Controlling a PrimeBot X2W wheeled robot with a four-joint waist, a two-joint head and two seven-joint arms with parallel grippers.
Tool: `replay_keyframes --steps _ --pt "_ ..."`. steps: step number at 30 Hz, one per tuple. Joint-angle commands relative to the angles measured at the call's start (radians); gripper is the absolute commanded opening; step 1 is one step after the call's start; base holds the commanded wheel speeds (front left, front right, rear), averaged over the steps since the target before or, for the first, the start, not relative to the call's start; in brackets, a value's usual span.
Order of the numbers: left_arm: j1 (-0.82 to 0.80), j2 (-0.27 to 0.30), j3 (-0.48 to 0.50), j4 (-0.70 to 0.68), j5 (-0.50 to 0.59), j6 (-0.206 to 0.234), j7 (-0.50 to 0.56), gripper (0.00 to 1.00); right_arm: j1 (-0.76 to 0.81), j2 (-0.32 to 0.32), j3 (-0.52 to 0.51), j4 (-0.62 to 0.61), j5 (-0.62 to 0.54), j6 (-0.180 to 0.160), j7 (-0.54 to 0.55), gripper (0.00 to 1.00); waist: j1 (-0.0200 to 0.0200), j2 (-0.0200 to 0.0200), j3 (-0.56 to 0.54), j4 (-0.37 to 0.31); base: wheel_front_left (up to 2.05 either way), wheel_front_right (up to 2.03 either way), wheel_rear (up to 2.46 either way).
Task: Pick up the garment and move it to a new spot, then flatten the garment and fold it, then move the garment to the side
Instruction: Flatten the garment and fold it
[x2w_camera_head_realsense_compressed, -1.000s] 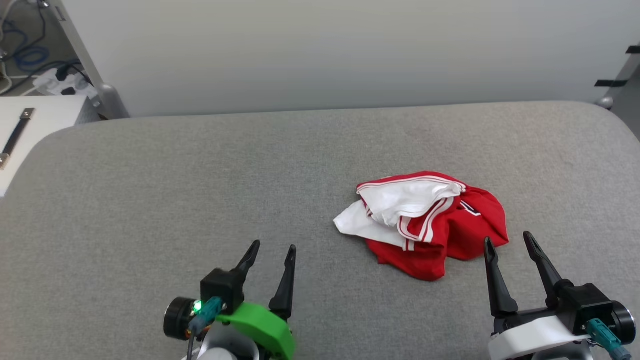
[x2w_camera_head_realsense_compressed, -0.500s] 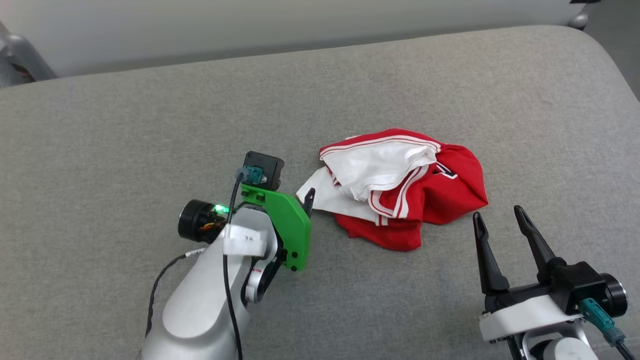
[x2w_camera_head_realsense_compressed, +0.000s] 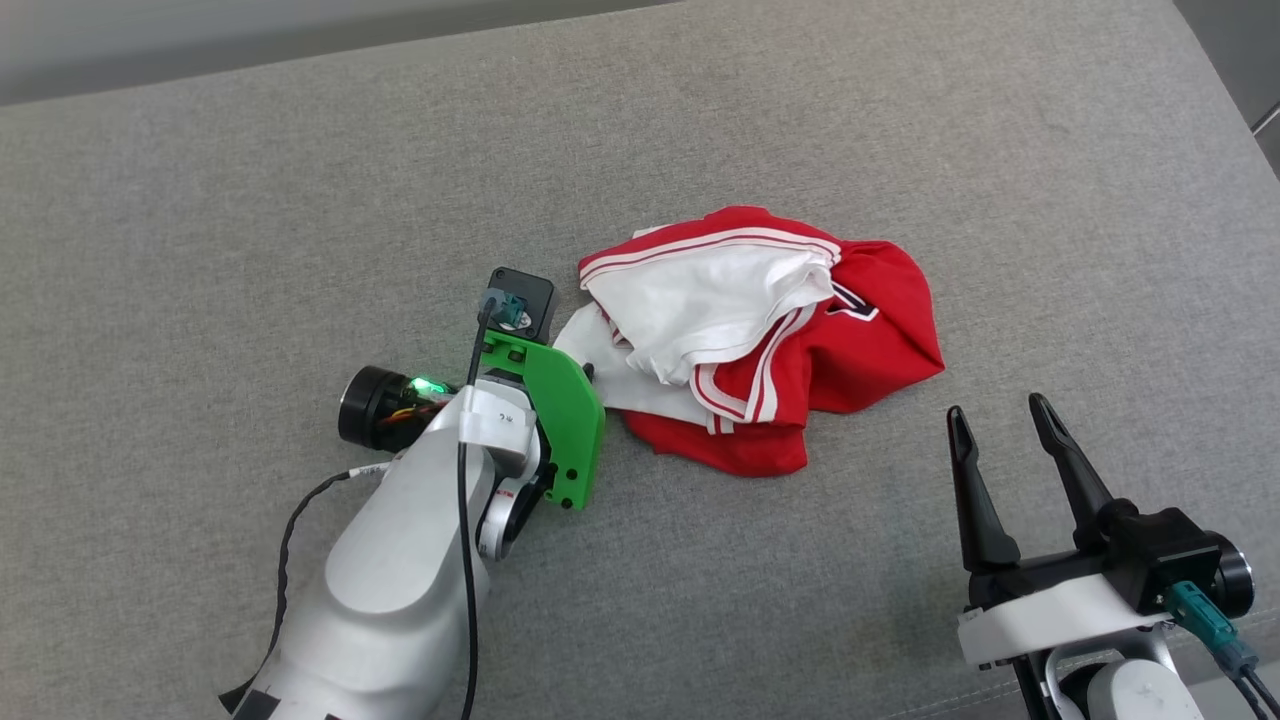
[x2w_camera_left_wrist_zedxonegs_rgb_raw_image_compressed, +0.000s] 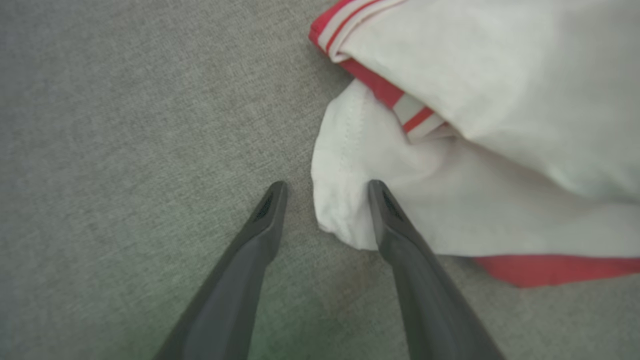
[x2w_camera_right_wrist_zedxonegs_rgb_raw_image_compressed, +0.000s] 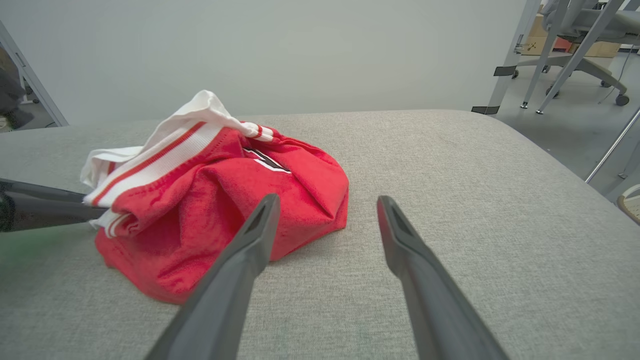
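Left end effector (x2w_camera_left_wrist_zedxonegs_rgb_raw_image_compressed: 326, 184), spread, brackets the garment's (x2w_camera_head_realsense_compressed: 860, 330) white corner; right end effector (x2w_camera_head_realsense_compressed: 997, 405), also spread, sits farther off.

This looks like a lab or office workroom: a grey cloth-covered bench (x2w_camera_right_wrist_zedxonegs_rgb_raw_image_compressed: 450, 165) before a bare pale wall (x2w_camera_right_wrist_zedxonegs_rgb_raw_image_compressed: 250, 45), with metal frame legs (x2w_camera_right_wrist_zedxonegs_rgb_raw_image_compressed: 512, 55) and a wheeled office chair (x2w_camera_right_wrist_zedxonegs_rgb_raw_image_compressed: 622, 22) beyond.

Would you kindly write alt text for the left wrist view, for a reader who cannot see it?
The left tool, jaws open, brackets the white corner of a crumpled jersey with red-and-white striped trim, lying on a grey fabric surface. Whether it touches the cloth is unclear.
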Motion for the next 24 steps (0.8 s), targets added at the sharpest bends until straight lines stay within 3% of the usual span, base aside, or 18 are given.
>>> replay_keyframes --steps 1,11,15,24 --pt "0.012 0.001 -0.011 0.030 -0.008 -0.011 0.004 0.00 -0.018 0.002 -0.001 -0.001 0.004 -0.001 -0.002 1.00 0.0000 -0.0001 0.002 0.007 0.00 0.00 0.00" --pt "0.040 0.000 0.049 -0.007 -0.047 0.015 -0.170 0.00 -0.005 0.002 -0.013 0.017 -0.014 -0.001 -0.002 1.00 0.0000 -0.0001 -0.075 0.082 0.00 0.00 0.00" --pt "0.060 0.023 0.096 -0.059 -0.068 0.037 -0.233 0.00 0.011 0.002 -0.018 0.026 -0.016 -0.001 -0.002 1.00 0.0000 -0.0001 -0.129 0.124 0.00 0.00 0.00" --pt "0.227 0.094 0.170 -0.229 -0.118 0.078 -0.267 0.00 0.041 0.002 -0.023 0.038 -0.009 -0.001 -0.002 1.00 0.0000 -0.0001 -0.188 0.187 0.00 0.00 0.00"
